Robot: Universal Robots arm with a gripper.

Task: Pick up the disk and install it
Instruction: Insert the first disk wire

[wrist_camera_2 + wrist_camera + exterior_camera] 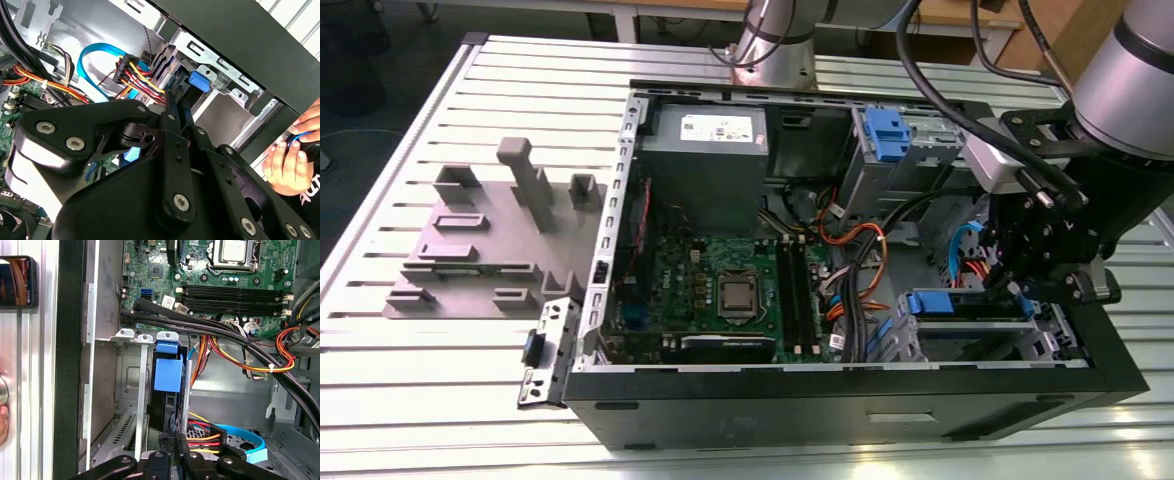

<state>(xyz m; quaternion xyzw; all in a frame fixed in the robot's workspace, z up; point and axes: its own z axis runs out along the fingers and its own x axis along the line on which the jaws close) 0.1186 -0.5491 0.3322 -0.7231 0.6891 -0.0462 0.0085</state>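
Black linkages of the end effector point(172, 452) hung over the drive cage point(974, 325) at the exterior view's right of the open computer case point(854, 385). Its fingers looked pinched onto the edge of the disk point(170, 405), though contact itself was hidden. That disk stood on edge in its slot, blue carrier tab point(167, 372) outward, probably being slid home. Orange-red power cables point(140, 82) crowded close beside it. Beyond, the slatted worktop point(440, 400) carried a grey fixture point(487, 245).

arm point(1147, 70): silver-grey tube, black wrist block
gripper point(172, 107): matte black linkages, silver screw heads
cables point(947, 90): black, looped beside the arm
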